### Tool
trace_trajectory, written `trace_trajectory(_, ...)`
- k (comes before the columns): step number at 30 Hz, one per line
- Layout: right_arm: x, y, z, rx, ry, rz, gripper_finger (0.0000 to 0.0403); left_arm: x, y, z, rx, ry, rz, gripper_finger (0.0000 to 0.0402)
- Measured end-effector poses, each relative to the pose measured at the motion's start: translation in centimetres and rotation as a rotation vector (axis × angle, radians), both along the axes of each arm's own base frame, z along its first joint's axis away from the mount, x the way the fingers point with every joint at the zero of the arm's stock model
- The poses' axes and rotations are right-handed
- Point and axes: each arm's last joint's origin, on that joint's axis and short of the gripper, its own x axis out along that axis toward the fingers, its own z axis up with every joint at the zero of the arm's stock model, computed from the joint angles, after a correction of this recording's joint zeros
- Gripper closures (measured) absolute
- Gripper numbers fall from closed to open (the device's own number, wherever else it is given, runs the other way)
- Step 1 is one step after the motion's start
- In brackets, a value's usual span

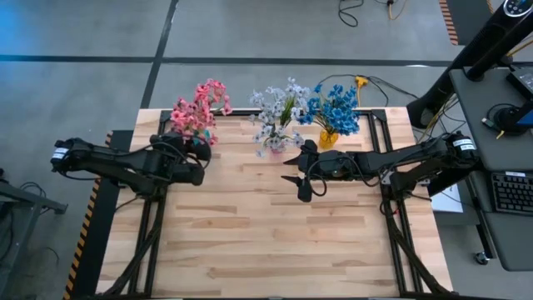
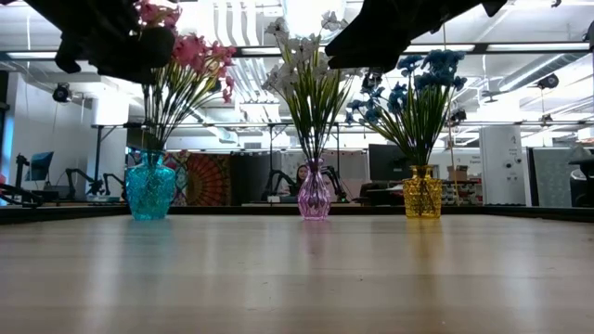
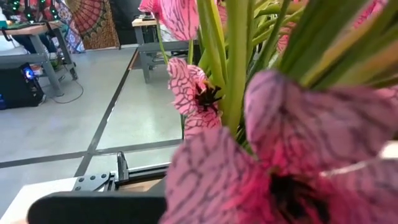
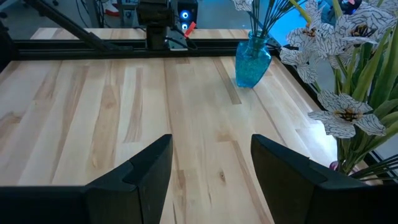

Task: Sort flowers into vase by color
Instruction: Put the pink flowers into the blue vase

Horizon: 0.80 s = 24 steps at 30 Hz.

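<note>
**All three bunches stand in vases; left arm closest to the pink**

High view: I see the left gripper point(image 1: 196, 152) nearly closed against the pink flowers point(image 1: 198, 107), holding nothing I can make out. The right gripper point(image 1: 301, 171) gapes empty beside the white flowers point(image 1: 275, 112).

Low view: stems stand upright, fanning upward from each vase, blue flowers point(image 2: 419, 83) included.

Wrist views: pink blossoms fill the left; empty table lies between the right fingers point(image 4: 146, 168).
</note>
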Motion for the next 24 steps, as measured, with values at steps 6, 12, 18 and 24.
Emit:
trace_trajectory(6, 0.00, -0.01, 0.00, 0.000, 0.000, 0.000, 0.0193, 0.28, -0.03, -0.25, -0.001, 0.002, 0.004, 0.0364)
trace_trajectory(12, 0.00, 0.00, 0.00, 0.000, 0.000, 0.000, 0.0193, 0.33, -0.02, -0.39, -0.003, -0.005, 0.010, 0.0364)
trace_trajectory(18, 0.00, 0.00, 0.00, 0.000, 0.000, 0.000, 0.0193, 0.25, 0.17, -0.45, -0.009, -0.001, 0.021, 0.0364)
trace_trajectory(24, 0.00, 0.00, 0.00, 0.000, 0.000, 0.000, 0.0193, 0.23, 0.19, -0.50, -0.009, 0.000, 0.023, 0.0364)
